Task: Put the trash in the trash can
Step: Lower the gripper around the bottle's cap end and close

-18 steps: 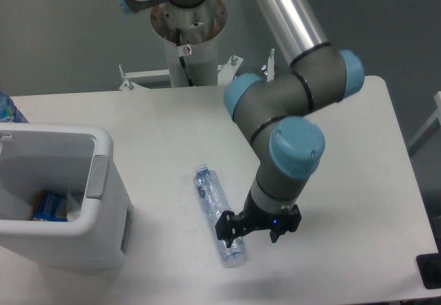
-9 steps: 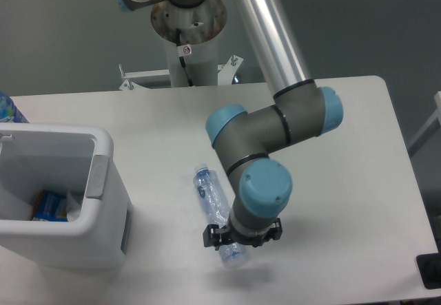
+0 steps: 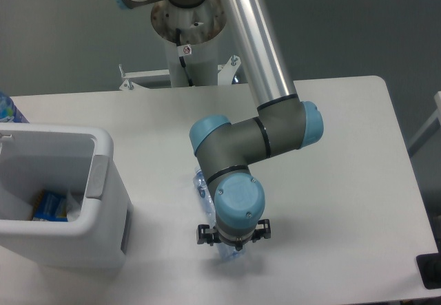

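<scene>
The crushed clear bluish bottle (image 3: 200,182) lies on the white table, slanting from upper left to lower right. Only its top end and its bottom tip under the wrist show. My gripper (image 3: 233,240) points straight down over the bottle's lower half. Its black jaw parts stick out on both sides of the wrist, so it looks open and astride the bottle. The fingertips are hidden by the wrist. The white trash can (image 3: 103,144) stands at the left edge, a hand's width left of the bottle. I cannot make out the clear wrapper.
The trash can holds a blue and orange packet (image 3: 49,206) and something pale beside it. A blue-patterned object (image 3: 7,109) shows at the far left table edge. The arm's base column (image 3: 189,36) stands behind the table.
The arm has swung left and the gripper has turned and moved over the bottle's lower half, covering more of it. The bottle has not moved.
</scene>
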`<action>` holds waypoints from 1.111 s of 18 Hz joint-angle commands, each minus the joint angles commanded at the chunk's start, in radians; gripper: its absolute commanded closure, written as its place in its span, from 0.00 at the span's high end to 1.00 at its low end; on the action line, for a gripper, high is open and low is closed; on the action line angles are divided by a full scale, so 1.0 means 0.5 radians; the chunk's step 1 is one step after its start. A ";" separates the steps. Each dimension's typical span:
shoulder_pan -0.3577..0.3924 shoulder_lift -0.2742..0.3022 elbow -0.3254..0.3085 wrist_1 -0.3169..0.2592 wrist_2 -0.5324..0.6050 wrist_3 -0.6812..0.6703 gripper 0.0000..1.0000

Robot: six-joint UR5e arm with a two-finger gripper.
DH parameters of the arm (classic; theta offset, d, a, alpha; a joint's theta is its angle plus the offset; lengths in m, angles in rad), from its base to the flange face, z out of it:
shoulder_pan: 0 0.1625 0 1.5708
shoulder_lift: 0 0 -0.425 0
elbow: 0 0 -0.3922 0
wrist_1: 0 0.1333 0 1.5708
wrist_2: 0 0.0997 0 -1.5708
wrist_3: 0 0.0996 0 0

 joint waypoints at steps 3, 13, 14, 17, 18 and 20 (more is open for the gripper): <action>-0.009 -0.012 -0.015 0.062 0.019 -0.024 1.00; -0.043 -0.083 0.025 0.104 0.144 -0.178 0.76; -0.043 -0.083 0.021 0.129 0.147 -0.178 0.71; -0.043 -0.083 0.015 0.138 0.151 -0.178 0.63; -0.046 -0.080 0.015 0.138 0.151 -0.178 0.62; -0.046 -0.074 0.015 0.138 0.147 -0.178 0.59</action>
